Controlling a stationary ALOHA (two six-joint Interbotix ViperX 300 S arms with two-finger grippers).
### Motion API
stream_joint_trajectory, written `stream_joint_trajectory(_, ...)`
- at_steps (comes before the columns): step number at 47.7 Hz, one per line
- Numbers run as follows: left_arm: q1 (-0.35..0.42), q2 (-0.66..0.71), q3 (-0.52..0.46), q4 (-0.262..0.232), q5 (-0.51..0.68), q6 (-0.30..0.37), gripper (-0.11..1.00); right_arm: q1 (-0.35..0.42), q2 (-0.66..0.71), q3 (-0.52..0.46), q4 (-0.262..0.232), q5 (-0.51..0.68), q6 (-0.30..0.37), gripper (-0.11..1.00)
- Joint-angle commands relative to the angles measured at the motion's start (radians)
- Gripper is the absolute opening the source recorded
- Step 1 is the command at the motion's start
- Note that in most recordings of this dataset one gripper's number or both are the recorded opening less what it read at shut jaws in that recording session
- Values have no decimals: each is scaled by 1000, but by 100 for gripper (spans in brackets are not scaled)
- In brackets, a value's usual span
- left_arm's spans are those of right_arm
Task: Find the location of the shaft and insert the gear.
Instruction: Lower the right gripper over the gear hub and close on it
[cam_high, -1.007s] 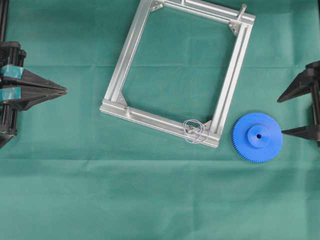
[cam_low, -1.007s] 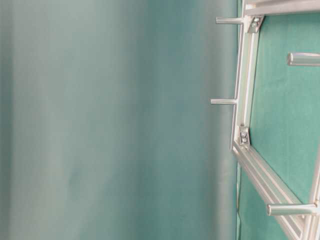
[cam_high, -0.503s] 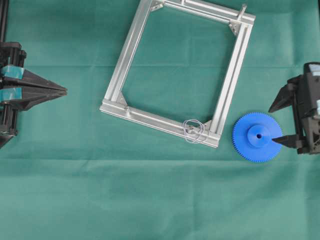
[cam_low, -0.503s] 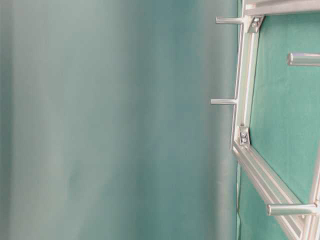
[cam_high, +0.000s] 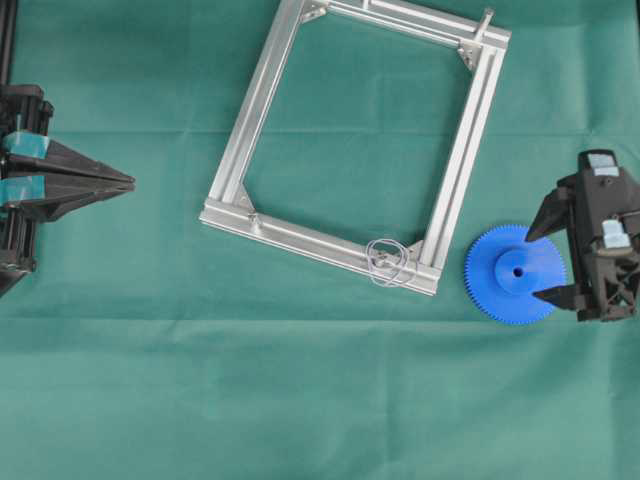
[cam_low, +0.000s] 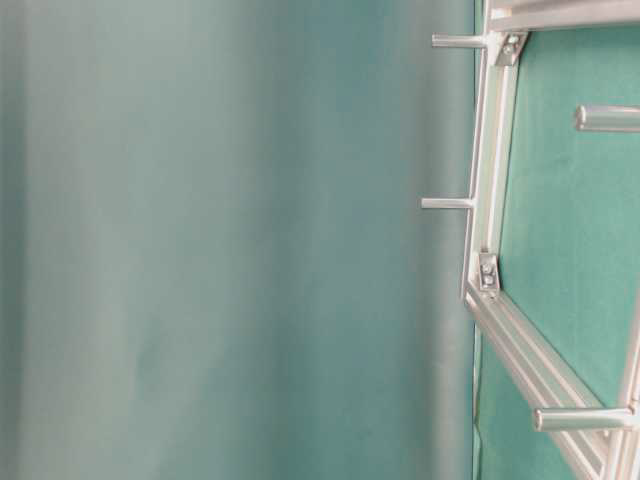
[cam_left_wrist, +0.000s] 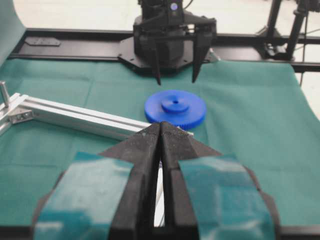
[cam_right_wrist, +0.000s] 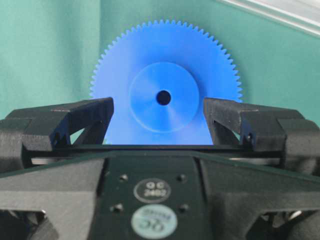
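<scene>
The blue gear (cam_high: 510, 272) lies flat on the green cloth, just right of the frame's lower right corner. My right gripper (cam_high: 548, 258) hangs open over the gear's right side. From the right wrist, its fingertips (cam_right_wrist: 100, 112) stand either side of the hub of the gear (cam_right_wrist: 163, 80), with nothing held. In the left wrist view the right gripper (cam_left_wrist: 176, 80) points down behind the gear (cam_left_wrist: 175, 107). My left gripper (cam_high: 128, 182) rests shut and empty at the far left, also visible as the left gripper (cam_left_wrist: 160, 127). Short silver pins (cam_high: 486, 20) (cam_left_wrist: 4, 92) (cam_low: 445, 203) stand on the frame; which one is the shaft I cannot tell.
A rectangular aluminium frame (cam_high: 262, 105) lies tilted in the upper middle of the cloth. A small loop of wire (cam_high: 388, 262) rests on its lower bar, close to the gear. A blurred green surface fills the left half of the table-level view.
My right gripper has come in from the right edge to the gear's right side, its jaws still wide. The left gripper, gear and frame have not moved.
</scene>
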Motion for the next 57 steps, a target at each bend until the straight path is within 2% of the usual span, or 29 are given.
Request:
stream_joint_trajectory(1, 0, 11, -25, -2, -5, -2, 2, 9, 20, -6, 11, -28, 0, 91)
stream_joint_trajectory(18, 2, 12, -25, -2, -5, -2, 2, 11, 126, -3, 12, -87, 0, 91)
stream_joint_trajectory(57, 2, 14, -25, -5, -5, -3, 2, 11, 206, 6, 11, -152, -2, 91)
